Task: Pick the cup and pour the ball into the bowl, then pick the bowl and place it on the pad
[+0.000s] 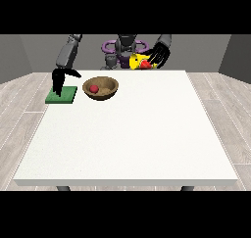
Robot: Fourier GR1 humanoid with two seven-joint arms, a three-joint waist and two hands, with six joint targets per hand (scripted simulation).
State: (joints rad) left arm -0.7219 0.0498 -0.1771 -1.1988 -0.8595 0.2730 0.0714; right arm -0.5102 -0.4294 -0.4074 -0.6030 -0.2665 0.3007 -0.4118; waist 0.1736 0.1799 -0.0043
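A brown wooden bowl stands on the white table at the back left, with a red ball inside it. Just to its left lies a flat green pad. The hand at the view's left hangs over the pad with its fingers pointing straight down, holding nothing. The hand at the view's right is raised above the table's far edge, its fingers curled round a yellow cup that lies tipped on its side. A red patch shows at the cup's lower side; I cannot tell what it is.
The robot's grey torso with purple rings sits behind the table's far edge. Wooden floor surrounds the table on all sides.
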